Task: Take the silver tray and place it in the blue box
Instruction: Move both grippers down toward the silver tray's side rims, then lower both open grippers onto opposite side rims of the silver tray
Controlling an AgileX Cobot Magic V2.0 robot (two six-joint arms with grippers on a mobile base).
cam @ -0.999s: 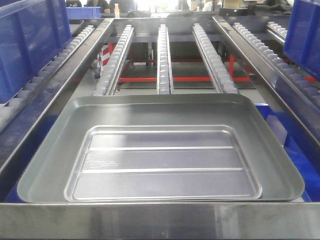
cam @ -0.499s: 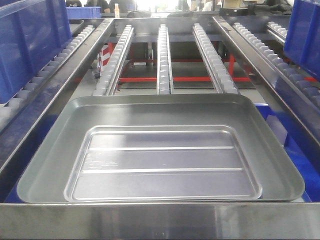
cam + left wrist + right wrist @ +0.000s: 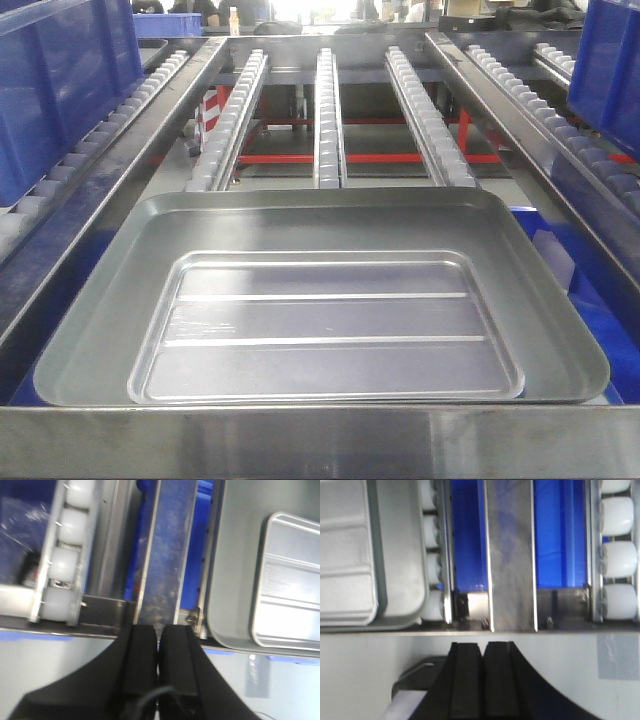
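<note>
Front: silver tray (image 3: 320,300) lies flat at the near end of the roller conveyor (image 3: 330,110), by the steel end rail (image 3: 320,440). Looks thin, stiff, light and slick, so pinch the sloped rim on both sides.
Left wrist: left gripper (image 3: 159,630) pressed together, empty, tray corner near.
Right wrist: right gripper (image 3: 482,647) likewise closed, empty.

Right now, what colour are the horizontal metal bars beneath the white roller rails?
The horizontal metal bars are red, clearest in the exterior front-facing view.
</note>
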